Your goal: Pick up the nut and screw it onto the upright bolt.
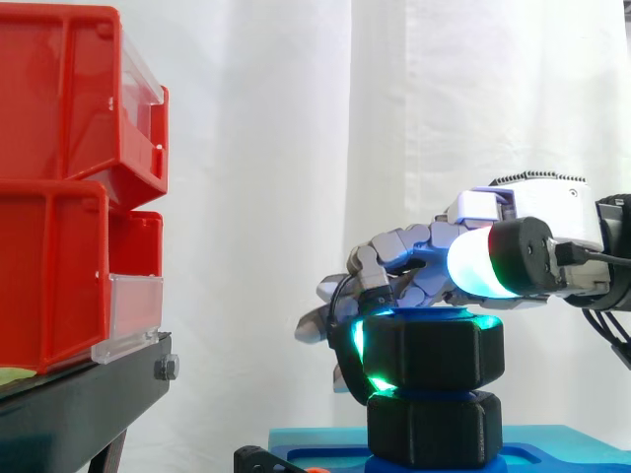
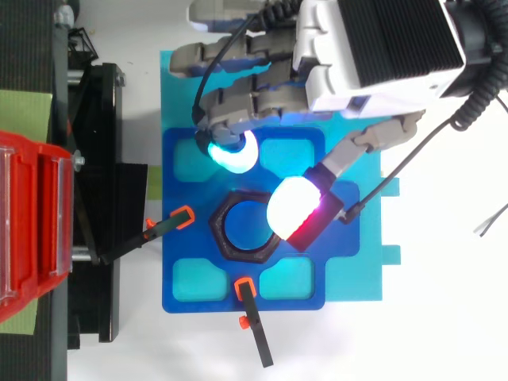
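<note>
Red bins [image 1: 59, 187] sit on a black stand [image 1: 79, 394] at the left. Right of them, over a blue plate [image 2: 190, 198], the black hexagonal nut [image 1: 434, 350] sits on the blue upright bolt [image 1: 422, 395], above a second black hexagonal piece [image 1: 434, 429]. The hand [image 1: 424, 261] reaches in from the right and lies over the nut, with its fingers curled down the nut's left side and the thumb's glowing pad [image 2: 290, 208] above the right rim.

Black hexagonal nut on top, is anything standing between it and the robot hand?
Nothing visible does. The hand is right over the upper black hexagonal nut, with one glowing fingertip at the nut's side and the thumb's above the nut.
</note>
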Controlling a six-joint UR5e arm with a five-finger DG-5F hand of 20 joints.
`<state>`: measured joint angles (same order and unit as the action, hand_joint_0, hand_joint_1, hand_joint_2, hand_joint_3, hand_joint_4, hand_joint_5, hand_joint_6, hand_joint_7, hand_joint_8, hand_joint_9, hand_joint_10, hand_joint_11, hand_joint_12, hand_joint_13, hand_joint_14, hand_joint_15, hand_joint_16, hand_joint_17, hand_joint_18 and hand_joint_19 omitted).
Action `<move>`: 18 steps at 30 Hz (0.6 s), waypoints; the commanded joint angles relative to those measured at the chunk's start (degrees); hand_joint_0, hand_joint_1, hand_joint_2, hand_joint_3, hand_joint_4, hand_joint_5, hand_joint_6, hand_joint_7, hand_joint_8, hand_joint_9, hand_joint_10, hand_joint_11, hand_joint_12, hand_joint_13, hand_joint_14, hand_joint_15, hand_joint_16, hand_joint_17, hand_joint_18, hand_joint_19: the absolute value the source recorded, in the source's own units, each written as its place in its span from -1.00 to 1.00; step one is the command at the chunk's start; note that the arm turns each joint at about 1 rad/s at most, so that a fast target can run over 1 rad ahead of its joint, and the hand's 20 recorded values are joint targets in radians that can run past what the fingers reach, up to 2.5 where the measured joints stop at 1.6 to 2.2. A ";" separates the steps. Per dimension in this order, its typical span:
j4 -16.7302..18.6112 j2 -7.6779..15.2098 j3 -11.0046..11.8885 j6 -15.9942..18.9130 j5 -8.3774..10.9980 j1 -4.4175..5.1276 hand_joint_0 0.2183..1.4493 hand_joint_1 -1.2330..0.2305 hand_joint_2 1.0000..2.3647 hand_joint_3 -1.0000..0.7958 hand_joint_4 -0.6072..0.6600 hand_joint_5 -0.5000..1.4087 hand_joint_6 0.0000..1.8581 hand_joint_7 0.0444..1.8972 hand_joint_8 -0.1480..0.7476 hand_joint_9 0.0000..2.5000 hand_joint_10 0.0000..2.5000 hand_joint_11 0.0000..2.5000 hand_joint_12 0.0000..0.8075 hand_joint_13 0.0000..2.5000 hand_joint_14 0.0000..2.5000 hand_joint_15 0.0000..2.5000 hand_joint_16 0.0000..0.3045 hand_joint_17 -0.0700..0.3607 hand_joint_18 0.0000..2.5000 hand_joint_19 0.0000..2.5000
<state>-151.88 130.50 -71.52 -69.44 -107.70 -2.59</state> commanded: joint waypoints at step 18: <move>2.38 0.02 1.03 -0.61 -2.43 -1.19 -0.59 0.55 -1.00 -0.44 0.28 -0.62 -0.46 -0.26 -0.22 -0.58 -1.00 -1.00 -0.27 -0.88 -1.00 -1.00 -0.76 -0.29 -1.00 -1.00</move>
<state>-150.35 130.50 -70.59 -70.03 -110.05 -4.05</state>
